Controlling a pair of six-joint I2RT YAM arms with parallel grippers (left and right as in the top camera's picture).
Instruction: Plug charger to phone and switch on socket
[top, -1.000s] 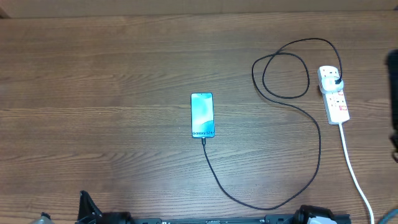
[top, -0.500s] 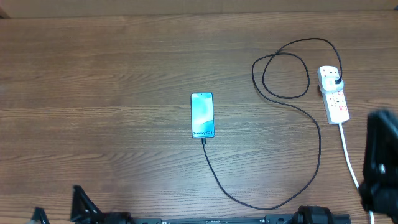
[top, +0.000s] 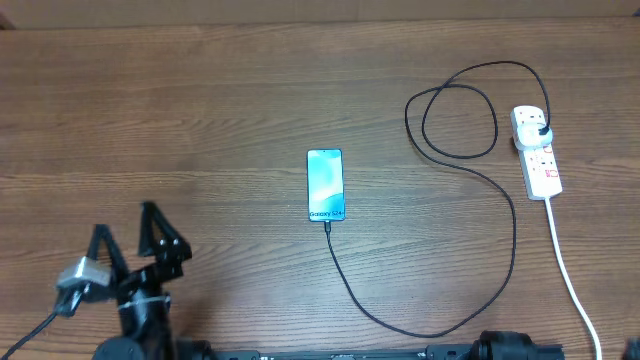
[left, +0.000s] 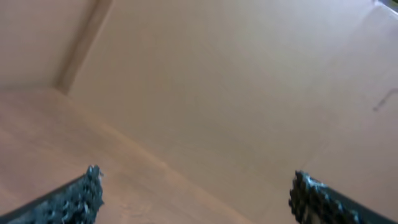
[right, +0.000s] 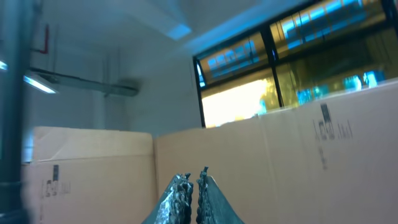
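Observation:
The phone (top: 325, 185) lies flat mid-table with its teal screen lit. The charger's thin black cable (top: 430, 332) runs from the phone's near end, where its tip (top: 328, 226) touches the phone. It curves right and loops up to a white plug (top: 541, 129) seated in the white socket strip (top: 540, 165) at the far right. My left gripper (top: 125, 232) hovers at the lower left, open and empty, well away from the phone. In the left wrist view its fingertips (left: 90, 186) stand wide apart. My right gripper (right: 194, 175) is shut on nothing, points up at cardboard boxes, and is out of the overhead view.
The socket strip's thick white cord (top: 572, 285) trails toward the front right edge. The black cable's loop (top: 460, 120) lies left of the strip. Cardboard walls (left: 236, 93) stand behind the table.
My left arm has risen into the overhead view at the lower left. The right arm, seen at the right edge half a second ago, has left that view. Phone, cable and strip are unmoved.

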